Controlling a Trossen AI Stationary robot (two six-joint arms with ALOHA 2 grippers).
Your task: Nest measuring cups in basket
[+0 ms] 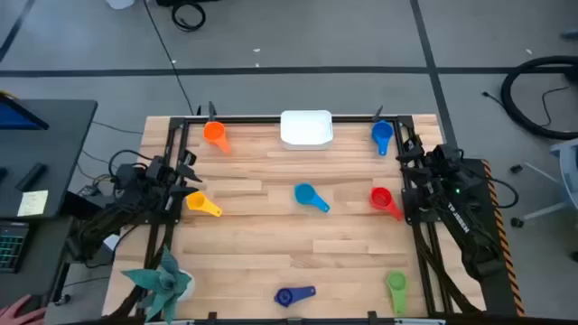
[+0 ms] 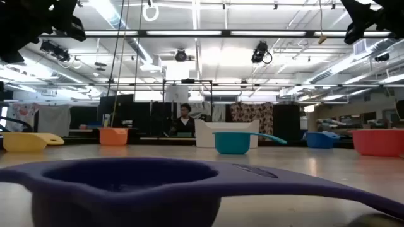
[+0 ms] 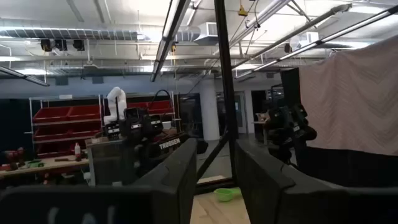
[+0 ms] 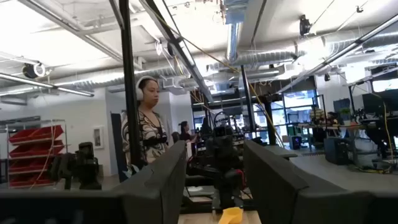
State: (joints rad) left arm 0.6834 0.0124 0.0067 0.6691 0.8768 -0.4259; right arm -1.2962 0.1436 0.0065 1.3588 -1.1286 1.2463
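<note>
Seven measuring cups lie bowl-up and apart on the wooden table: orange point(image 1: 215, 134), medium blue point(image 1: 382, 135), yellow point(image 1: 202, 204), light blue point(image 1: 310, 196), red point(image 1: 383, 200), dark blue point(image 1: 293, 295) and green point(image 1: 396, 285). The white basket point(image 1: 307, 127) stands at the middle of the far edge with nothing in it. My left gripper point(image 1: 191, 170) is raised over the table's left edge, open, its fingers point(image 3: 180, 180) level. My right gripper point(image 1: 404, 155) is raised over the right edge, also open, its fingers point(image 4: 165, 180) level. Neither is near a cup.
A teal spiky artificial plant point(image 1: 163, 282) stands at the near left corner. A black frame point(image 1: 298, 118) runs around the table's edges. In the right wrist view a person point(image 4: 146, 130) stands beyond the table's left side. A desk with a laptop point(image 1: 18, 117) is at the left.
</note>
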